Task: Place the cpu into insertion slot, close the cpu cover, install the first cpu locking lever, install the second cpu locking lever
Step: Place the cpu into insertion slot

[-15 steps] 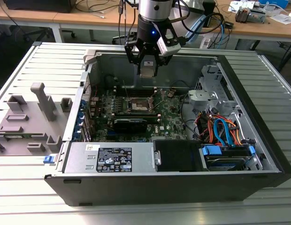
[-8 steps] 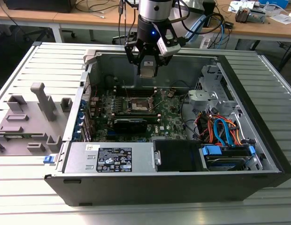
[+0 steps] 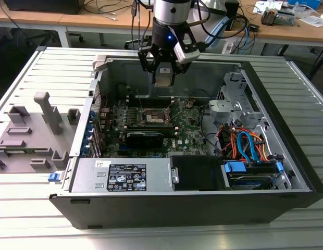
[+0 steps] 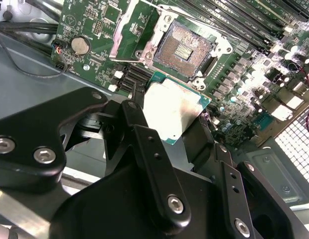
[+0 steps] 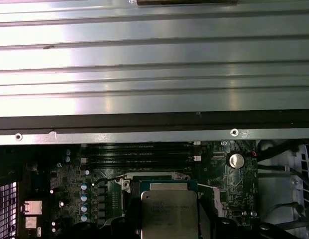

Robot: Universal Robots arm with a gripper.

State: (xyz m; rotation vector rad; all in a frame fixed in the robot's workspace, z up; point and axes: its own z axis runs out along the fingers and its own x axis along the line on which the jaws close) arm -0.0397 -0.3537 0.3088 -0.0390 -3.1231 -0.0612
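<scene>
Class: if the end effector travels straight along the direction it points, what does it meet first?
Likely the insertion slot, met by the cpu the end effector holds; it points down over the board, though depth is unclear.

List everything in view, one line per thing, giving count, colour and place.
table: one, silver slatted metal, under everything.
computer case: one, black and grey, lying open on the table.
fixture: one, grey, on the table at the exterior view's left.
circuit board: one, green, inside the case.
insertion slot: one, dark middle with silver rim, on the circuit board, empty.
cpu cover: one, silver, swung open beside the slot.
coin battery: one, silver, on the circuit board.
power supply: one, silver, along the case's near side.
cables: several, blue and orange, inside the case at the exterior view's right.
cpu: one, silver-grey, held above the circuit board.
gripper: one, black, shut on the cpu.
</scene>
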